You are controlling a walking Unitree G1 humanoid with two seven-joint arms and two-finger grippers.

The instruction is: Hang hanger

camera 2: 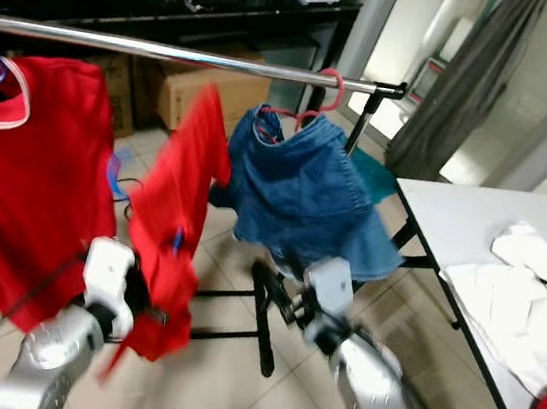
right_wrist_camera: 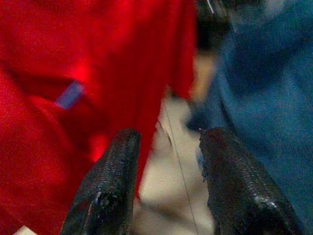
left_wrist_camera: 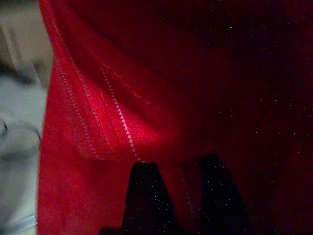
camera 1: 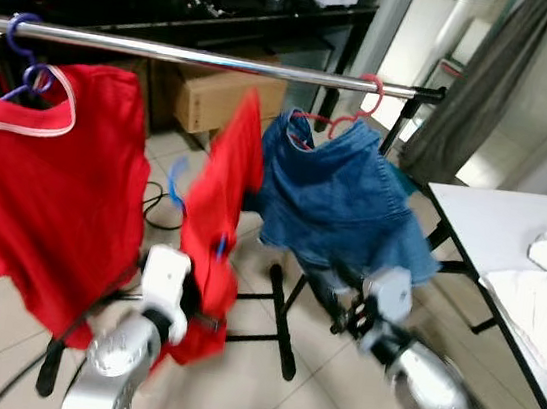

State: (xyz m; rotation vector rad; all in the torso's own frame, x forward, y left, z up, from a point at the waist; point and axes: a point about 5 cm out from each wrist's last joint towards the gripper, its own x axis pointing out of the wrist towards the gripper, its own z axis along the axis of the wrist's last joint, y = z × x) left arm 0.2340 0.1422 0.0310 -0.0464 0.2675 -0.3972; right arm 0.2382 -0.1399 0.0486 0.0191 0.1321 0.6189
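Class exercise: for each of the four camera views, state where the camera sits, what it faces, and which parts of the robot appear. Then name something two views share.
Left eye, head: looks down at rail; both arms show.
Right eye: same scene, both arms.
Left wrist: along left end effector, gripping red shirt.
Right wrist: along open right end effector, between red shirt and denim garment.
Shared: both wrists see the red shirt.

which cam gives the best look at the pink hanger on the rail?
Left eye view: the pink plastic hanger shows in part, hooked over the silver metal rail and carrying the blue denim garment. Right eye view shows the same. The right wrist view catches blurred blue denim.
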